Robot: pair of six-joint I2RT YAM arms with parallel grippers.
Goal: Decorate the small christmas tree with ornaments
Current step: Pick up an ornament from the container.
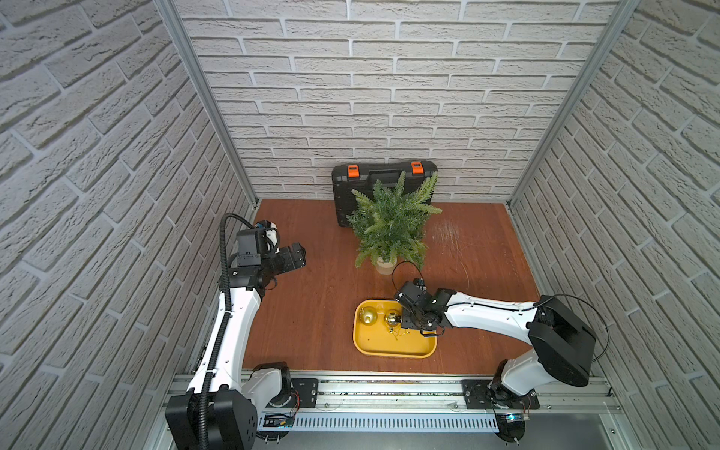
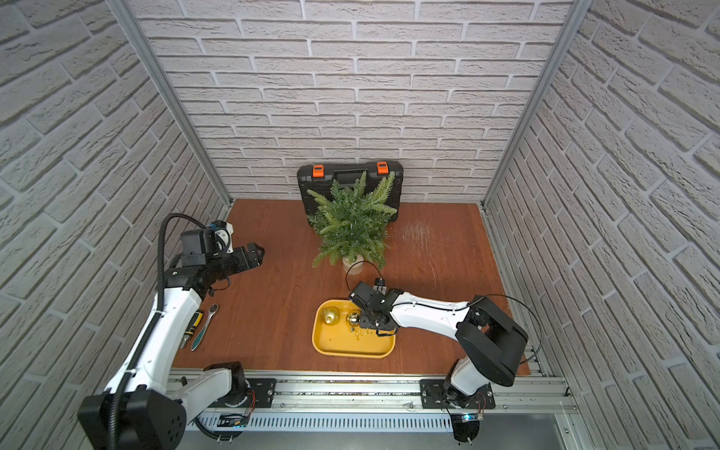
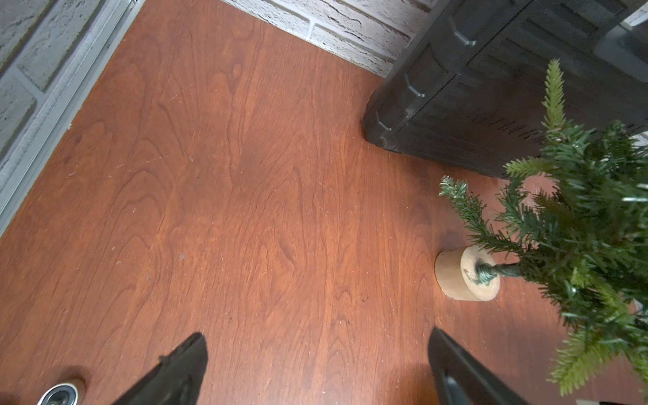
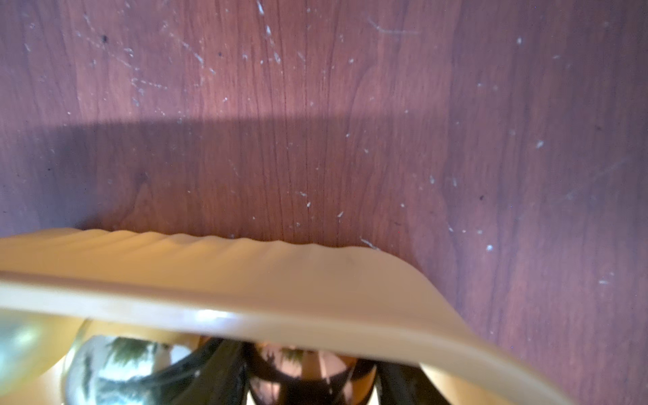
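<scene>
The small christmas tree [image 1: 393, 222] [image 2: 352, 226] stands on its beige base [image 3: 456, 277] behind the yellow tray [image 1: 393, 352] [image 2: 350, 352]. In both top views a gold ornament [image 1: 367, 315] [image 2: 330, 315] and a mirror-like ornament [image 1: 392, 318] [image 2: 353, 319] lie in the tray. My right gripper [image 1: 407, 316] [image 4: 308, 385] reaches down into the tray beside them. In the right wrist view its black fingers press both sides of a copper-bronze ornament [image 4: 308, 371], which the arm hides from above. My left gripper [image 1: 298, 255] [image 3: 315, 333] hovers open and empty, left of the tree.
A black case [image 1: 383, 183] with orange latches leans on the back wall behind the tree. A ratchet wrench [image 2: 204, 327] and a screwdriver [image 2: 193, 327] lie by the left arm. Brick walls close three sides, and a metal rail runs along the front.
</scene>
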